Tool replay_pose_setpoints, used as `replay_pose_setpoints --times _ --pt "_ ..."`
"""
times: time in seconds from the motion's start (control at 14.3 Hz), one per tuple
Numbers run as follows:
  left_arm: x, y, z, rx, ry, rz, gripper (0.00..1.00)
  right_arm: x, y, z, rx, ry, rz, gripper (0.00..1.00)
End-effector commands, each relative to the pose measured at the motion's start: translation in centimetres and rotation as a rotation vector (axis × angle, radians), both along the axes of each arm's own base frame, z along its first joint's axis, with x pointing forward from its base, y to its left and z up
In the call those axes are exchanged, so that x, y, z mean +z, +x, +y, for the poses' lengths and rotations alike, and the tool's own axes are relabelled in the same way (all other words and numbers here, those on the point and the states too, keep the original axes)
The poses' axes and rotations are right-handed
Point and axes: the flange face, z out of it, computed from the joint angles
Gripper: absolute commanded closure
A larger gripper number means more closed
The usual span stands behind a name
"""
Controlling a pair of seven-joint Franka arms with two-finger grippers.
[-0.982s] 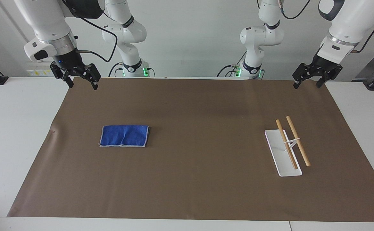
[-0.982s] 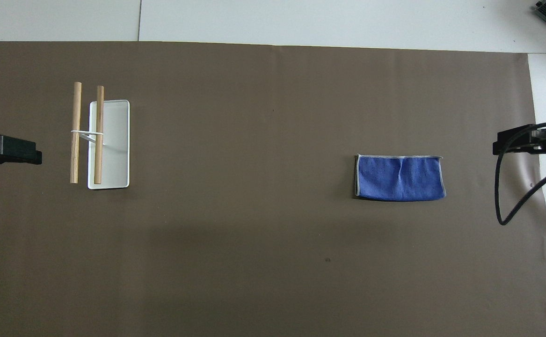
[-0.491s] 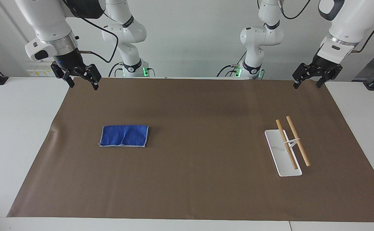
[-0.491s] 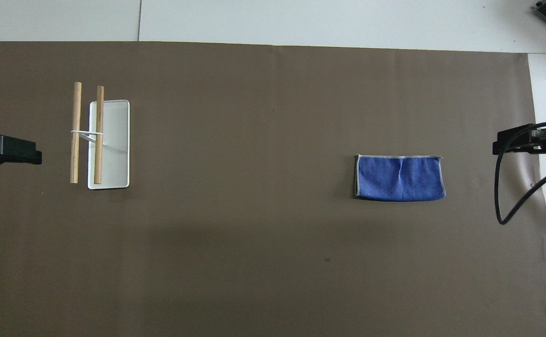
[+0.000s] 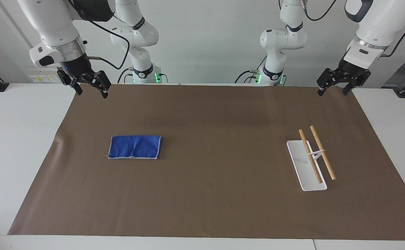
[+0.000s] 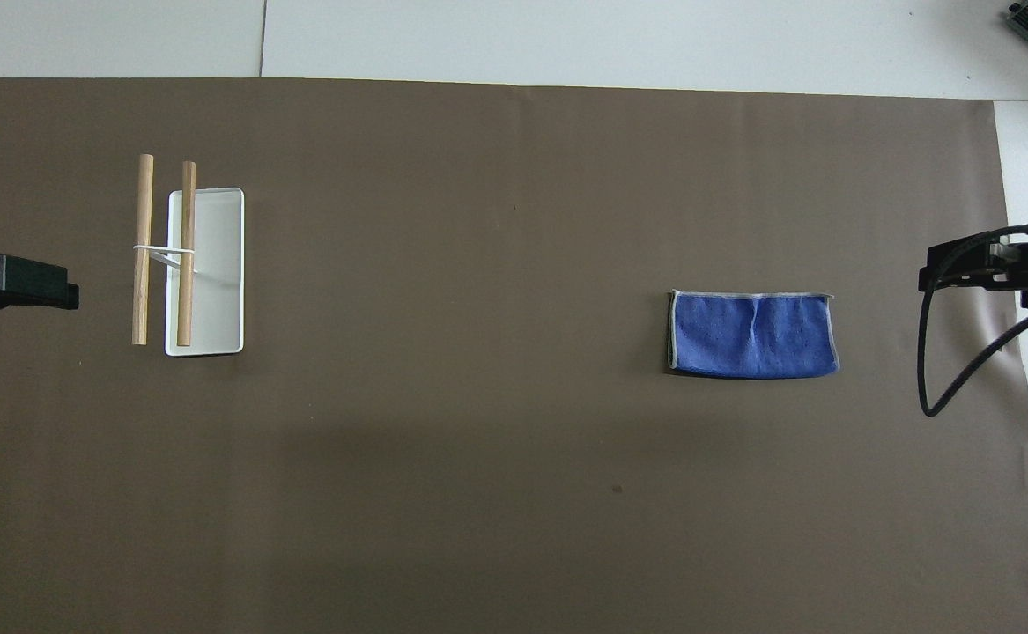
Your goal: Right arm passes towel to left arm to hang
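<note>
No readable text, label, brand, number or sign shows on anything in either view

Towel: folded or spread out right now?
Folded. The towel lies flat on the brown mat, pale stitched edging showing on three sides and none along the side nearer the robots.

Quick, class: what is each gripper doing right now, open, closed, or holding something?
Left gripper: open, empty, up over the mat's edge near the rack.
Right gripper: open, empty, up over the mat's edge; the towel lies untouched.

towel (image 5: pixel 134 147) on mat (image 5: pixel 216 208), rack (image 5: pixel 311 159) well apart
</note>
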Motion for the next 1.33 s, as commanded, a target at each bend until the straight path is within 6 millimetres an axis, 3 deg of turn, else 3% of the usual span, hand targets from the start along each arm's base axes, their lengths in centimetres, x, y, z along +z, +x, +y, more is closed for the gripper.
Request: replay_pose_setpoints --times 0.0,0.21,0.49,0.77,0.98,1.26 --pt "0.1 -0.7 0.2 -0.004 -0.008 -0.002 0.00 -1.3 -0.6 0.0 0.013 0.020 -0.013 0.00" --pt "0.0 -0.7 0.2 -0.004 -0.008 0.000 0.00 -5.3 0.5 0.0 0.071 0.017 -0.046 0.00" --pt "0.1 -0.7 0.2 -0.004 -0.008 -0.002 0.00 -14.2 1.9 0.3 0.124 0.006 -0.096 0.00" --pt "0.0 -0.7 0.2 -0.003 -0.008 0.000 0.00 -21.0 3.8 1.0 0.169 -0.003 -0.118 0.00" --pt "0.0 -0.7 0.2 -0.003 -0.008 0.003 0.00 -26.4 2.7 2.0 0.180 0.022 -0.135 0.00" --pt "0.0 -0.7 0.2 -0.003 -0.008 0.003 0.00 -30.0 1.8 2.3 0.236 0.034 -0.134 0.00"
